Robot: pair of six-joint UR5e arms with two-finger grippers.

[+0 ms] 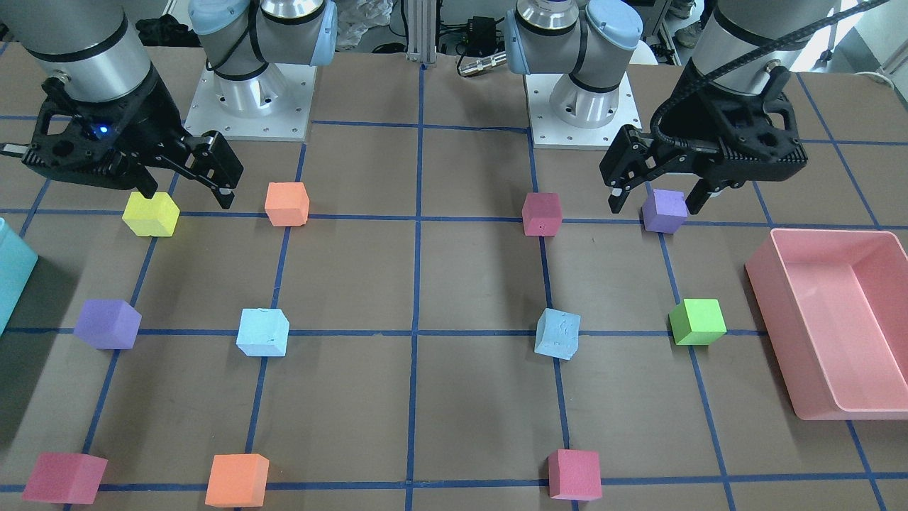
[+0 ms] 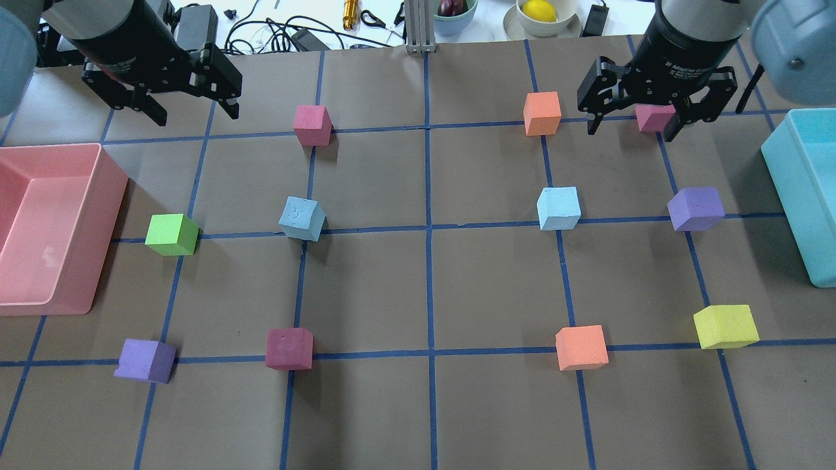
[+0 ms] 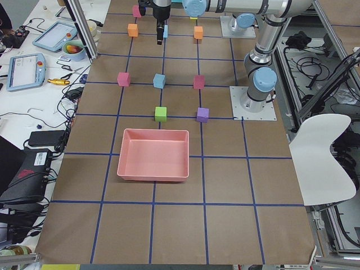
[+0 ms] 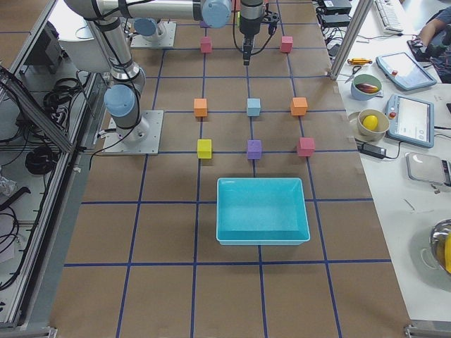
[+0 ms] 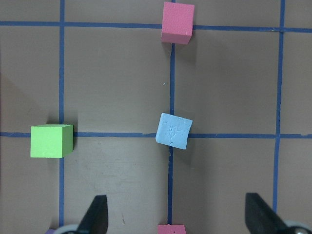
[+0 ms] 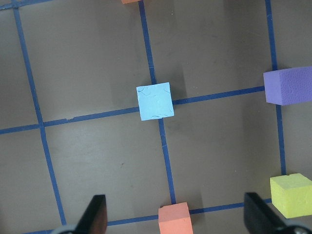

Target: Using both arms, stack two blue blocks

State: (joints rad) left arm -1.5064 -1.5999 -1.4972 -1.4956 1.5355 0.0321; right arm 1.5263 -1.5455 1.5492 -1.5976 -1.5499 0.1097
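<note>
Two pale blue blocks rest apart on the brown table, each on a blue tape line. One (image 2: 302, 219) is on my left side and shows in the left wrist view (image 5: 173, 130). The other (image 2: 558, 208) is on my right side and shows in the right wrist view (image 6: 155, 101). My left gripper (image 2: 196, 114) is open and empty, held high over the far left of the table. My right gripper (image 2: 631, 130) is open and empty, held high over the far right. Neither touches a block.
A pink bin (image 2: 108, 215) stands at the left edge and a teal bin (image 2: 803, 202) at the right edge. Green (image 2: 172, 234), purple (image 2: 695, 209), yellow (image 2: 725, 326), orange (image 2: 581, 348) and pink (image 2: 312, 125) cubes lie around the blue blocks.
</note>
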